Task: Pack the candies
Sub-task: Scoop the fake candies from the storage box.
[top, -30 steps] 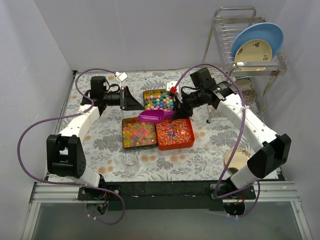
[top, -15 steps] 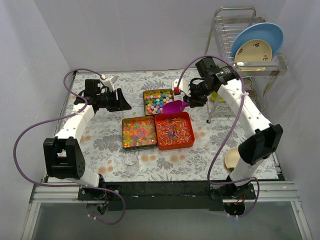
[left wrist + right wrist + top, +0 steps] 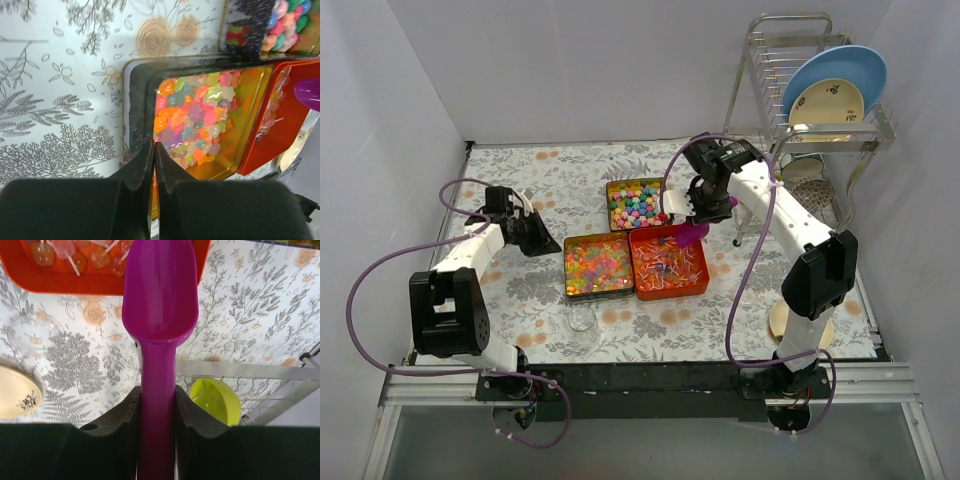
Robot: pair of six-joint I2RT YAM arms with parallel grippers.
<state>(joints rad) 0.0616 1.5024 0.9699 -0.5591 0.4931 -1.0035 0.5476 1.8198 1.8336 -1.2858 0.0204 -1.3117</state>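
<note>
- Your left gripper (image 3: 153, 148) is pinched fully closed, nothing between its fingers.
- Your right gripper (image 3: 157, 395) clamps the purple scoop (image 3: 159, 300) by its handle.
- The candies (image 3: 640, 205) fill the trays (image 3: 672, 294), centre of the top view.

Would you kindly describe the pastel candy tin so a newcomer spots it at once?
On the floral table, three open tins cluster. Two sit side by side nearer the arms; this tin lies behind them, alone holding opaque pastel candies.
</note>
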